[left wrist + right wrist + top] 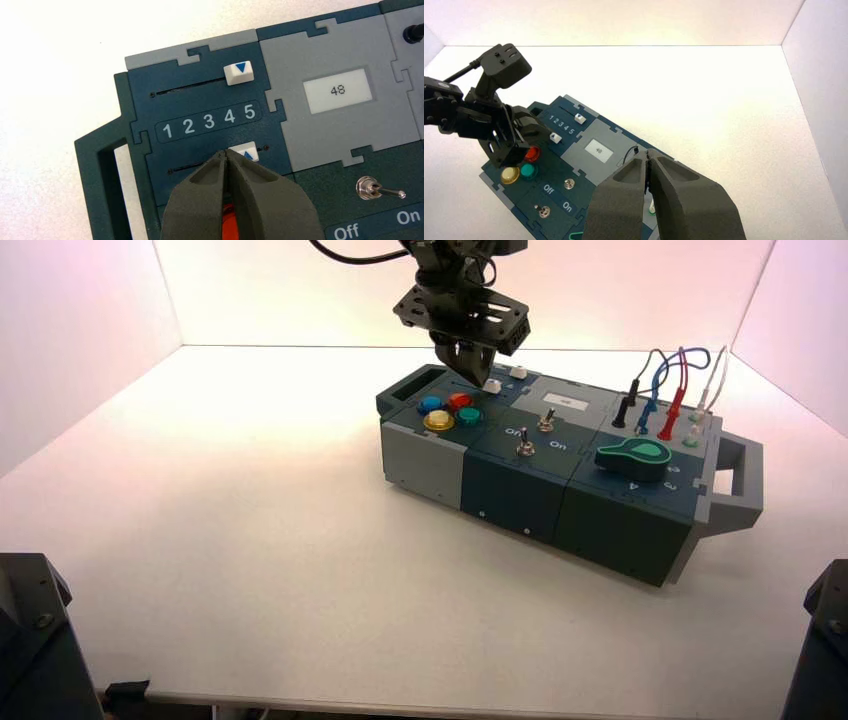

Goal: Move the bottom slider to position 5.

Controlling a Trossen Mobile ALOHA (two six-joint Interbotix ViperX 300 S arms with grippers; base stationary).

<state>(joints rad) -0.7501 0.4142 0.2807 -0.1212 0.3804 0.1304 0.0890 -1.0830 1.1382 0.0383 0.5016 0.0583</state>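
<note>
Left gripper (pixel 224 153) is shut on itself, nothing held between its fingers, its tips just beside or against the bottom slider (pixel 244 151), whose white knob is seated in its slot between 4 and 5. The push toward 5 appears to be in hand; a short, gentle nudge along the slot seems called for. Beyond it, the top slider (pixel 239 73) is set at 5. Away to the right, the right gripper (pixel 647 153) is parked, closed.

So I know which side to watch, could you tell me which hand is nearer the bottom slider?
Left: the left hand is right at the bottom slider; the right hand is well away.
</note>
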